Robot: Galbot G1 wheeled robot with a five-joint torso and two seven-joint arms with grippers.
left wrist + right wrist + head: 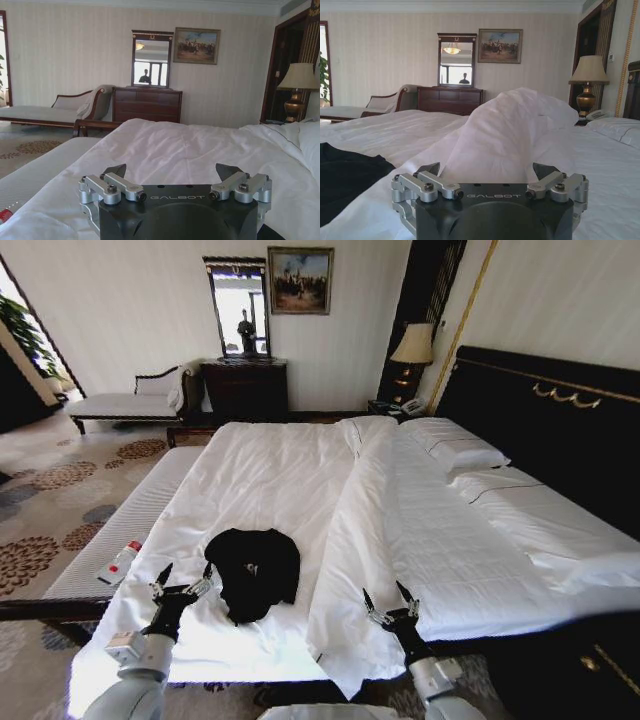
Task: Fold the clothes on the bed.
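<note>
The black T-shirt (253,572) lies in a crumpled heap on the white sheet of the bed (270,480), close to the foot edge. It is bunched up, not spread flat, and it looks small on the big bed. In the right wrist view a dark piece of the T-shirt (347,177) lies on the sheet off to one side of that gripper.

The left gripper (182,580) hovers just beside the T-shirt, on the robot's left of it, over the sheet near the foot edge. Its two fingers are spread wide apart, like a V. Nothing is between them and they touch nothing. In the left wrist view the left gripper (172,172) shows the same wide gap, with bare white sheet ahead of it.

The right gripper (390,600) hangs on the other side of the T-shirt, a bit apart from it, over the edge of the folded-back duvet (400,530). Its fingers are spread wide too and hold nothing. In the right wrist view the right gripper (487,171) has a tall hump of white duvet (512,130) right in front of its open fingers. I cannot tell if the tips touch the cloth.

The T-shirt sits between the two grippers, nearer the left one.

Left of the left gripper, a narrow white bench (140,525) runs along the bed, with a small white and red bottle (119,562) lying on it. Pillows (455,445) rest far ahead by the dark headboard (560,430).
</note>
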